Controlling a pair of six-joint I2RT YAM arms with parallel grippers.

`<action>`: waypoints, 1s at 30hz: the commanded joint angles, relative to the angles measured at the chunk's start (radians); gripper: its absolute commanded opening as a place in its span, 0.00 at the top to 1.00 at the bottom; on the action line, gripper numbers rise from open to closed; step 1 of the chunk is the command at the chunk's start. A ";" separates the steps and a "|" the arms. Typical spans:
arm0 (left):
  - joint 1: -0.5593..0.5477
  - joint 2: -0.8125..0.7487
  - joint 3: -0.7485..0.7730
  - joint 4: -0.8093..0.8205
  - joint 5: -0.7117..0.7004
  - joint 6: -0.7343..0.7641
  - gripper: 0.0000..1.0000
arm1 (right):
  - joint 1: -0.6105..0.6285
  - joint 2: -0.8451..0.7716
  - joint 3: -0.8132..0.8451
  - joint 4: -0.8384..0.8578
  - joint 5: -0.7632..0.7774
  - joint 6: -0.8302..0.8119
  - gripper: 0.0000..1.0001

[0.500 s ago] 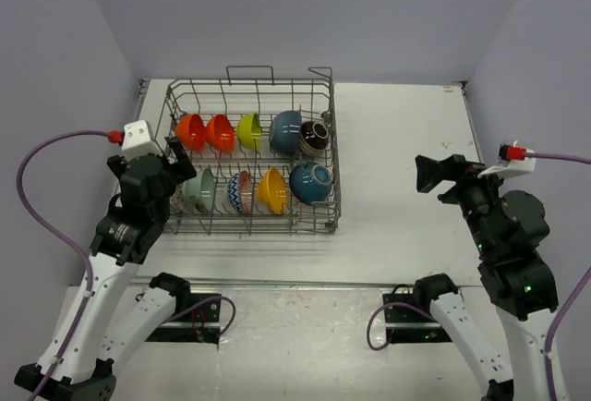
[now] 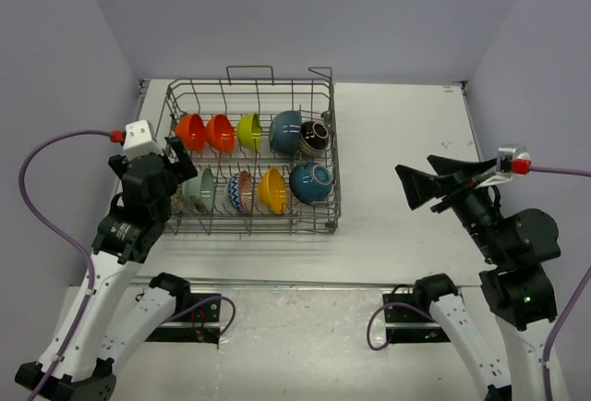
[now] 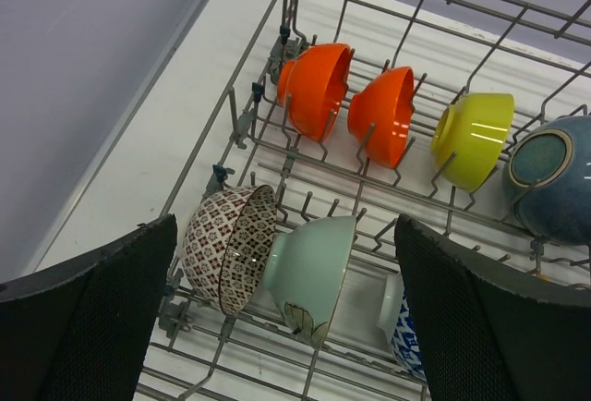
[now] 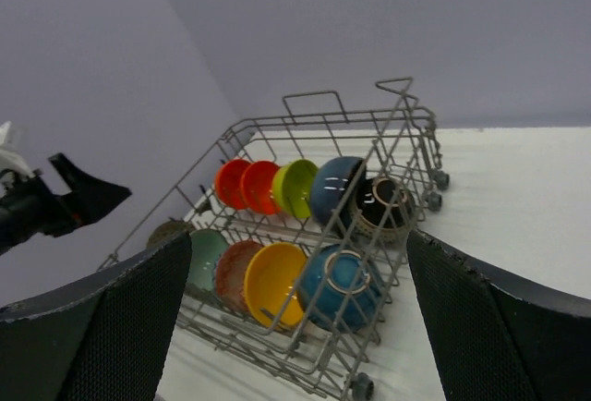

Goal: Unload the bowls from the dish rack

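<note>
You see a table (image 2: pixel 406 133) with the dish rack (image 2: pixel 333 142) toward its far-left corner, bowls (image 2: pixel 311 182) on edge in two rows. The left claw (image 2: pixel 181 158), open, hovers nearest, just left of the patterned bowl (image 3: pixel 231 249). The right claw (image 2: pixel 417 169), open, hangs well apart.

No legible text, label, brand, number or sign in any view.

Only markings noted are ornament, not characters:
- A brown lattice print on the patterned bowl (image 3: pixel 224 248), which sits just inside the left finger of the left gripper (image 3: pixel 286 225).
- A blue-and-white zigzag print on the bowl (image 3: pixel 404 338) at the inner edge of the same gripper's right finger; it is partly hidden.
</note>
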 commanded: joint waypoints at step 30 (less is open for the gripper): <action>0.036 -0.074 -0.059 0.052 0.062 -0.027 0.00 | 0.589 1.246 0.783 -0.102 0.344 0.158 0.01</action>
